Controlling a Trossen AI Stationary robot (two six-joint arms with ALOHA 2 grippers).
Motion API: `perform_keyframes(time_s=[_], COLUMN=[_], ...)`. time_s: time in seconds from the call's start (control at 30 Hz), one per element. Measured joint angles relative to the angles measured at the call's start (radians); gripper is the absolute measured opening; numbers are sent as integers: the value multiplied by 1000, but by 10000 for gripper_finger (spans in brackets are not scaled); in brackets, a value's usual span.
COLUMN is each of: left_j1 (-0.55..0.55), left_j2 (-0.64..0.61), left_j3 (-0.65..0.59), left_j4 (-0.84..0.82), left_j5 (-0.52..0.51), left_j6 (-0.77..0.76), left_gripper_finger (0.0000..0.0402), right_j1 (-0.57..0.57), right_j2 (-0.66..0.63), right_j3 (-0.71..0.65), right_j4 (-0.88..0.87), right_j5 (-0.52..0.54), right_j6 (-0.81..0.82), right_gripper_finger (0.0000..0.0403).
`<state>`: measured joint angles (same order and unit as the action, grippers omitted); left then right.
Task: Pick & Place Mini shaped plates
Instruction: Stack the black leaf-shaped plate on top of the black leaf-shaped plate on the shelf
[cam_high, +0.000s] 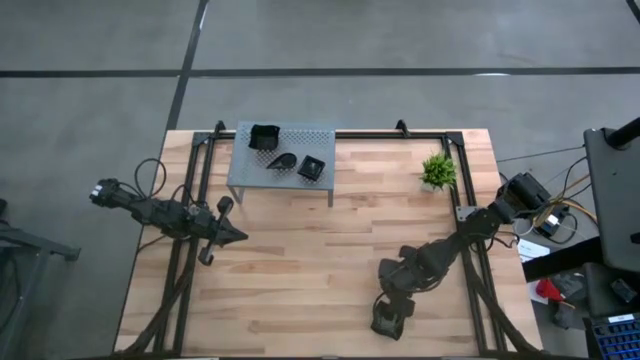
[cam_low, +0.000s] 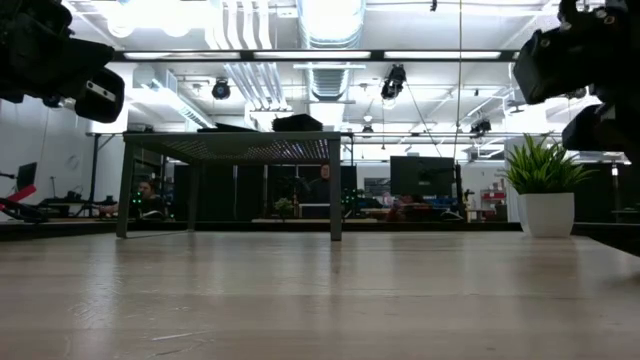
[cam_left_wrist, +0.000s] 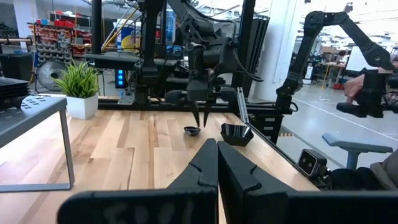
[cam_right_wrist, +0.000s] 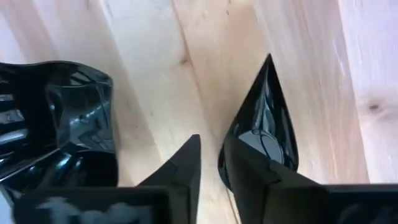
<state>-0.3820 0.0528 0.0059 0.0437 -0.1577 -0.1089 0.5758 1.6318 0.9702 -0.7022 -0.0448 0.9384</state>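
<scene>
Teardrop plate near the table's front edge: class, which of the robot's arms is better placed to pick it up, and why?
Right. The right gripper hangs directly over the teardrop plate, fingers beside its rim. The left gripper is shut and waits across the table.

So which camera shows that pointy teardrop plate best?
The right wrist view: the teardrop plate fills it, beside the right claw. The left wrist view shows it far off. In the high view the arm hides it; the low view misses it.

Pale wooden bench (cam_high: 300, 260), planks running lengthwise. At the far edge, a grey perforated stand (cam_high: 282, 160) carrying three small black plates (cam_high: 264, 136); near the far right corner, a potted green plant (cam_high: 438, 172). Near the front right, a teardrop plate (cam_right_wrist: 264, 124) just beside a wavy-rimmed plate (cam_right_wrist: 62, 124).
</scene>
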Motion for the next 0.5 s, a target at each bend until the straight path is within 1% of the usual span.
perform_keyframes(time_s=[0.13,0.23,0.37,0.5], left_j1=[0,0,0,0], left_j2=[0,0,0,0], left_j3=[0,0,0,0], left_j4=[0,0,0,0], left_j5=[0,0,0,0], left_j6=[0,0,0,0], left_gripper_finger=[0,0,0,0], right_j1=[3,4,4,4], right_j2=[9,9,9,9], right_j3=[-23,-33,-38,-52], right_j4=[5,11,15,35], right_j5=[0,-1,12,22], right_j6=[16,24,22,20], right_gripper_finger=[96,109,113,109])
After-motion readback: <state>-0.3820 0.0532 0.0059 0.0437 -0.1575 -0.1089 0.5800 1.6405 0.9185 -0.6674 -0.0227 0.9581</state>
